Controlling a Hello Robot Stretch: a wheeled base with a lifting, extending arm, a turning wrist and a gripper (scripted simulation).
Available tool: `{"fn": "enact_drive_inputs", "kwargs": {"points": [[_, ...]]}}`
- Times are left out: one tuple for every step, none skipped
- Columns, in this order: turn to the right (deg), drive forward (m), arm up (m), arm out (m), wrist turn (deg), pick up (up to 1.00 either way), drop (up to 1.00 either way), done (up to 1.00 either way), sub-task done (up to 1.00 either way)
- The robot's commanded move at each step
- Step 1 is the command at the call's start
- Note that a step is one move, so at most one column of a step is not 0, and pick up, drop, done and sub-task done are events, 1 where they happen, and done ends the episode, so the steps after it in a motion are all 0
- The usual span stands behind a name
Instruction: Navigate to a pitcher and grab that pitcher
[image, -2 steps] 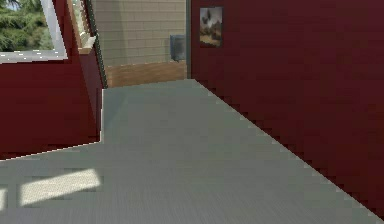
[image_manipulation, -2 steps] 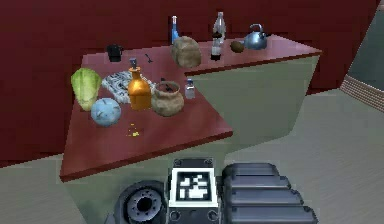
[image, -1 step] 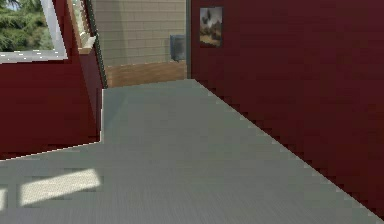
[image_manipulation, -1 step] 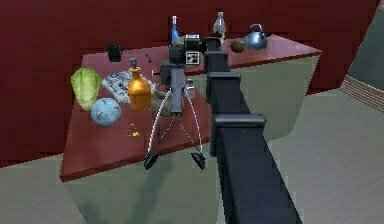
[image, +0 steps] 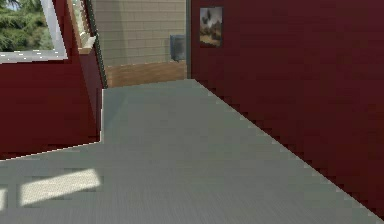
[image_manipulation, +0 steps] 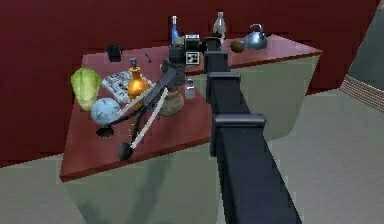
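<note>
End effector (image_manipulation: 132, 142) above the cluttered surface (image_manipulation: 185, 135); whether it holds anything cannot be told. Probable step: grasp approach, next aligning with the orange vessel (image_manipulation: 137, 86) at 12 o'clock.

This is looking like a home, with a kitchen corner in it. Dark red walls (image: 290, 90) are running along a grey floor (image: 170, 150), a picture (image: 211, 26) is hanging on the right wall, and a window (image: 25, 28) on the left is showing green leaves. A red counter (image_manipulation: 95, 155) is standing against the wall and is carrying a kettle (image_manipulation: 255, 38), two bottles (image_manipulation: 175, 28), a green leafy vegetable (image_manipulation: 85, 88) and other small kitchenware.
</note>
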Motion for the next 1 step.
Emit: {"fn": "enact_drive_inputs", "kwargs": {"points": [[0.0,0.0,0.0,0.0,45.0,0.0,0.0,0.0,0.0]]}}
